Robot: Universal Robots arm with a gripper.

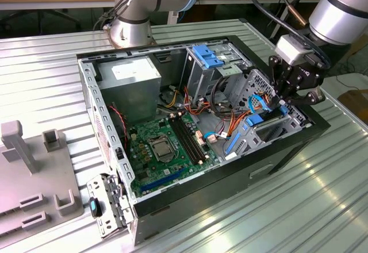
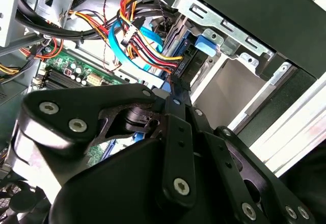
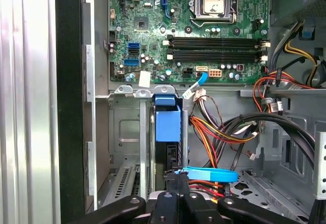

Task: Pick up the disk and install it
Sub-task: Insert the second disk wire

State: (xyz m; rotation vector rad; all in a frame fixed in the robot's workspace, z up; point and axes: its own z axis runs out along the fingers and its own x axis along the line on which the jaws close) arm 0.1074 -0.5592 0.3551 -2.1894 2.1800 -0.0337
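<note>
The disk (image 3: 168, 124), grey metal in a bright blue carrier, stands on edge in a bay slot at the case's front corner, on the exterior view's right. The exterior view shows the disk (image 1: 270, 121) low in that bay. My gripper (image 1: 286, 104) hangs straight over it, black fingers pointing down into the bay. In both wrist views the fingers (image 3: 170, 183) lie close together with hardly any gap, the tips of my gripper (image 2: 175, 84) against the disk's (image 2: 196, 46) near end. Part of the disk's body is hidden by the bay walls.
The open case (image 1: 287, 149) lies on a ribbed metal table (image 1: 322, 207). Red, yellow and blue cables (image 3: 214, 132) crowd beside the bay. The motherboard (image 1: 167, 144), silver power supply (image 1: 129, 80) and a blue-tabbed bracket (image 1: 207, 54) lie further in. A grey fixture (image 1: 34, 167) sits at the exterior view's left.
</note>
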